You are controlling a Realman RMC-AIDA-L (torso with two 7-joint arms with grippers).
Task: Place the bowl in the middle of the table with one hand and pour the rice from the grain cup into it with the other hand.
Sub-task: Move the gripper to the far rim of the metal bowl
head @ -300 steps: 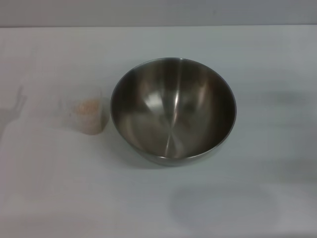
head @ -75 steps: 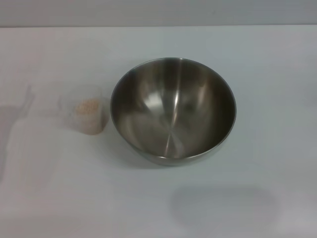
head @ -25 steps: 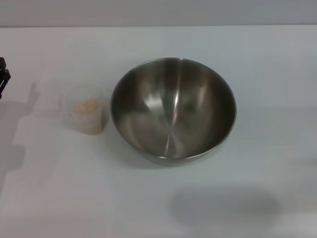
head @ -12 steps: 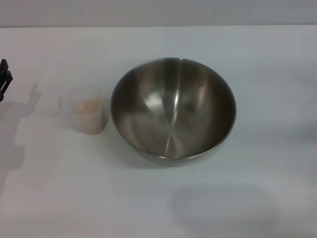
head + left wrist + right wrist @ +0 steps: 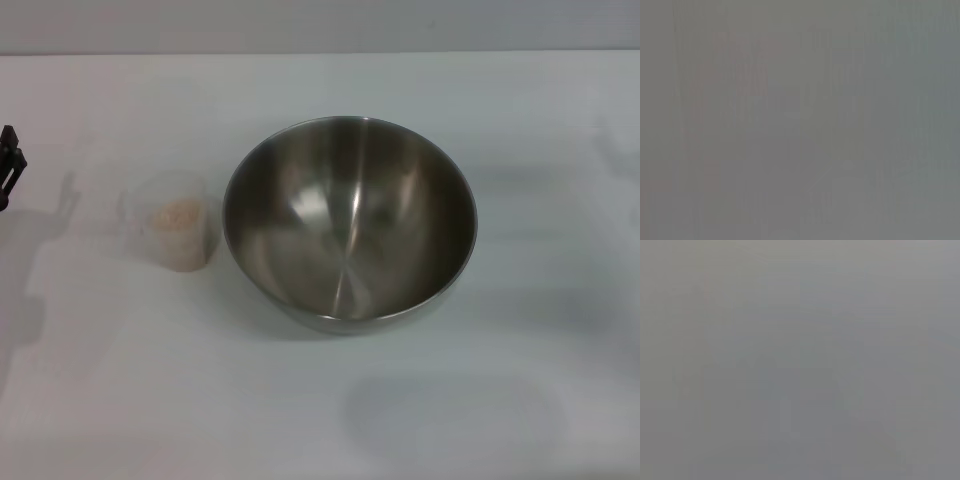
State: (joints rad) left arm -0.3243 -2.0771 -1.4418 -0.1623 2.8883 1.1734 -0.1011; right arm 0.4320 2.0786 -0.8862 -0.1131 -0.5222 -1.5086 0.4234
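The large stainless-steel bowl stands upright near the middle of the white table; its inside holds nothing. The small clear grain cup stands upright just left of the bowl, with pale rice in it. A dark tip of my left gripper shows at the far left edge, well left of the cup and apart from it. My right gripper is out of view. Both wrist views show only plain grey.
A grey wall band runs along the table's far edge. Soft shadows lie on the table at the left and at the front.
The left gripper's dark tip came into view at the far left edge and has shifted slightly. The bowl and the cup have not moved.
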